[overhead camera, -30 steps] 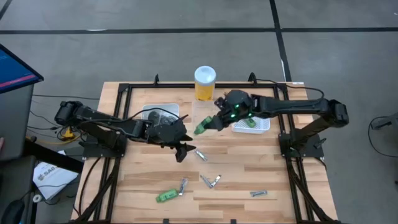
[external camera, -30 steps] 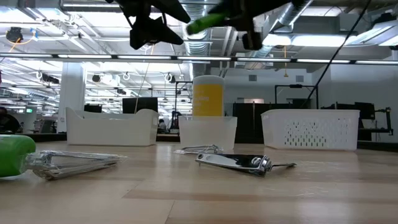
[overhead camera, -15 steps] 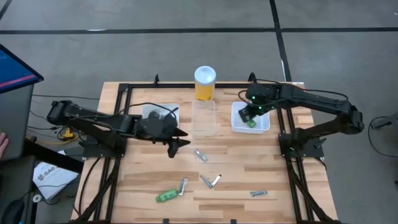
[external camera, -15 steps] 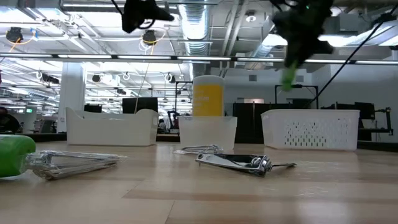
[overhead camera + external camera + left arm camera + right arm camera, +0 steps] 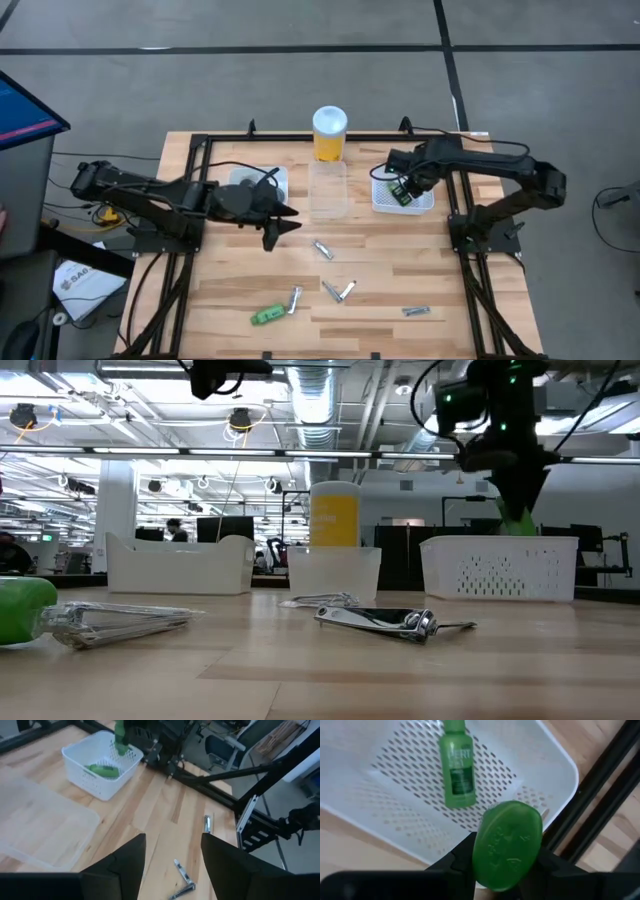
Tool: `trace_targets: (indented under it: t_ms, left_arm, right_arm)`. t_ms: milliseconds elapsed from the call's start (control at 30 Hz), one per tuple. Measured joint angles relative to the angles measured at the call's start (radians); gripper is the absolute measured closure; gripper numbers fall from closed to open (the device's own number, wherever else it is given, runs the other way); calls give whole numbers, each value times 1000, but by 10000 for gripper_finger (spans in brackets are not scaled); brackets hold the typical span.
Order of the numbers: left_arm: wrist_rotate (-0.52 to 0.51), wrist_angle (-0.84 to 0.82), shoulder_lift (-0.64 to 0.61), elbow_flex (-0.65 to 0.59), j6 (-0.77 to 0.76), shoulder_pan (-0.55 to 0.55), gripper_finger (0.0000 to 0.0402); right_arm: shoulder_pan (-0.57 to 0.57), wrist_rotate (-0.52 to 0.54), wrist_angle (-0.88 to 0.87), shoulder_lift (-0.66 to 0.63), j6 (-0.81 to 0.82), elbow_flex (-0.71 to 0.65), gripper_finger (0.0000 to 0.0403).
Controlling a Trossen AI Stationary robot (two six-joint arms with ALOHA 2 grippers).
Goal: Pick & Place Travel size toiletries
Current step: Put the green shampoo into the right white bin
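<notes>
While its jaws pinch a small green bottle (image 5: 507, 845) by the sides, base toward the wrist camera, the right gripper (image 5: 404, 186) hangs over the white perforated basket (image 5: 425, 203) at the table's far right. A second ago that gripper was out over the middle of the table with the bottle slanting from it, beside the clear tray (image 5: 328, 190); since then it has swung across and come down, so in the low view the bottle now shows just above the basket's rim. A second green bottle (image 5: 455, 767) already lies flat on the basket floor beneath it. My reading is that the carry is done and the release comes next, the jaws having only to part for the held bottle to drop beside its fellow.

The left gripper (image 5: 272, 227), jaws spread with nothing between them, has drawn back a little toward the white tray (image 5: 282, 174) at the far left and hovers above the table there.

Farther out, a third green bottle (image 5: 265, 316) lies at the near left of the table (image 5: 440, 290), touching a silvery item (image 5: 294, 300). Other silvery pieces (image 5: 338, 291) lie loose near the middle and near right. The yellow cylinder (image 5: 329, 132) stands behind the clear tray. Plenty appears left to sort.
</notes>
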Motion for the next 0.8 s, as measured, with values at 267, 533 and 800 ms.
trace_targets:
  t_ms: [267, 533, 800]
  left_arm:
    - [10, -3, 1, -1, -1, -11, 205]
    - [17, -3, 1, -1, -1, -19, 178]
    - [16, 1, -12, -1, 16, -35, 183]
  right_arm:
    - [0, 17, -1, 30, -19, -6, 272]
    - [0, 17, -3, 30, -27, -6, 169]
    - [0, 16, 17, -47, -48, 30, 147]
